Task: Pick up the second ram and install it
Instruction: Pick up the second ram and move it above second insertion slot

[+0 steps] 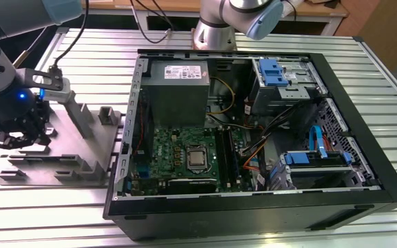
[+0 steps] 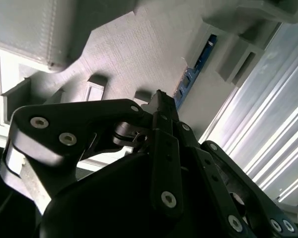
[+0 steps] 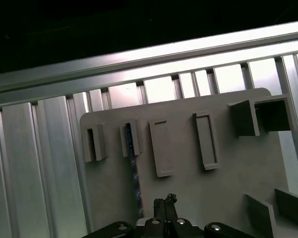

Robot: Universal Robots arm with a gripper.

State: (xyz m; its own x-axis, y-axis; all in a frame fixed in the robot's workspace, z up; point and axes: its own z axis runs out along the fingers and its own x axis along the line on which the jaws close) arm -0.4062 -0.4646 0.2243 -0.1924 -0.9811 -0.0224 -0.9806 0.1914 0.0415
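The second ram (image 3: 133, 168) is a thin dark blue strip seen edge-on, standing in a slot of the grey holder plate (image 3: 188, 183); in the second wrist view the second ram (image 2: 194, 69) shows as a blue edge between grey blocks. My gripper (image 1: 20, 135) hangs over the holder plate (image 1: 60, 155) at the exterior view's left. Its black fingertips (image 3: 165, 202) are pressed together with nothing between them, a little to one side of the ram and just above the plate. In the second wrist view the gripper (image 2: 159, 99) points at the plate close to the ram's near end.
The open computer case (image 1: 254, 206) lies on the slatted aluminium table (image 1: 40, 217), with the green motherboard (image 1: 178, 152), its long black slots (image 1: 230, 155), a grey power-supply box (image 1: 178, 77) and blue drive cages (image 1: 316, 160). Grey upright blocks (image 1: 81, 119) stand on the holder plate. Another arm's base (image 1: 216, 31) is behind the case.
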